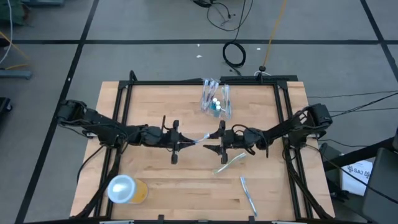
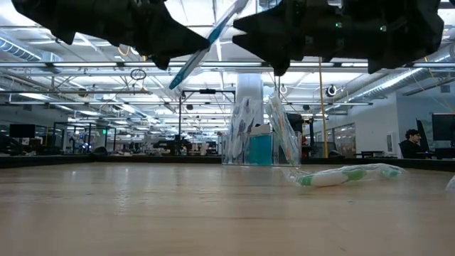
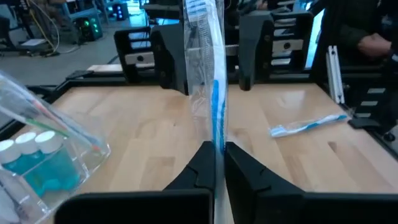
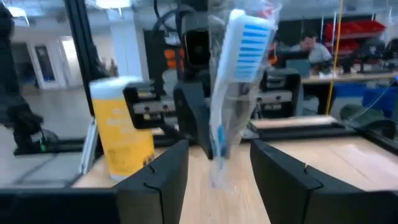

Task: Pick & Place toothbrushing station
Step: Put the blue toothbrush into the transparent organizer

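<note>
A toothbrush in a clear wrapper [image 1: 202,137] hangs in the air over the middle of the table, between my two grippers. My left gripper [image 1: 189,142] is shut on it, coming from the left. The brush's blue-and-white bristle head [image 4: 241,43] reaches between the fingers of my right gripper [image 1: 214,140], which stands open on either side of it with a gap on each side. At the far middle of the table stands the small clear cup [image 1: 216,99] with several toothbrushes and teal tubes with white caps [image 3: 37,158] in it. My left gripper pinches the wrapped toothbrush by its blue handle [image 3: 217,146] between its two fingers [image 3: 245,171]. The fingers come roughly level from the table's left and lie along the brush. The brush sticks out past the fingertips toward my right gripper, head end higher [image 2: 231,14], clear of the table.
A pale-green wrapped toothbrush [image 1: 230,162] lies on the table just near of my right gripper, and another [image 1: 249,194] lies at the front right. The orange-yellow cup with a white lid [image 1: 127,188] lies at the front left. Black frame rails [image 1: 121,112] run along the table's sides.
</note>
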You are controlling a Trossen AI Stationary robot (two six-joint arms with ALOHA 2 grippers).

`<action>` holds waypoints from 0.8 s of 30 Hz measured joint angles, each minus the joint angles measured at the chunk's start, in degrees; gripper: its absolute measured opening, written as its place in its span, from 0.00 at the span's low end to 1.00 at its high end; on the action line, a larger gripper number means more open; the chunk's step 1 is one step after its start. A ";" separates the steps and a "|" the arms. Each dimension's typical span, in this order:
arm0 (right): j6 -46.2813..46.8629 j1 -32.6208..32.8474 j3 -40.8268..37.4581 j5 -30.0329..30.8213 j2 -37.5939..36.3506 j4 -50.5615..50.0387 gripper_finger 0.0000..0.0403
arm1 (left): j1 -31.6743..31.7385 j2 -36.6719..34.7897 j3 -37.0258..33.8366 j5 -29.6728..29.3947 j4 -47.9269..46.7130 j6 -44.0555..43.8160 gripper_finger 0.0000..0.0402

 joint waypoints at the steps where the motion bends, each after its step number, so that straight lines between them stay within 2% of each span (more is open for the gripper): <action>1: 0.10 -0.14 0.04 0.00 0.78 1.85 0.42 | -0.03 -0.02 0.04 0.00 0.37 0.00 0.02; 6: 1.28 -1.02 0.69 -1.77 2.73 6.22 0.42 | 0.00 -0.02 0.20 -0.68 0.58 -0.01 0.03; 9: 2.32 -1.06 2.67 -3.02 4.00 6.14 0.42 | 0.00 -0.02 0.20 -1.29 0.87 0.01 0.05; 16: 2.48 -1.15 8.97 -4.64 8.12 5.49 0.42 | -0.04 -0.02 0.20 -1.36 1.31 -0.99 0.02; 19: 2.44 -0.79 10.03 -4.35 8.68 5.05 0.42 | -0.05 -0.02 0.20 -1.31 1.12 -1.10 0.04; 24: 2.44 -0.77 9.99 -4.20 8.66 4.73 0.34 | -0.17 -0.02 0.20 -1.27 1.06 -1.10 0.04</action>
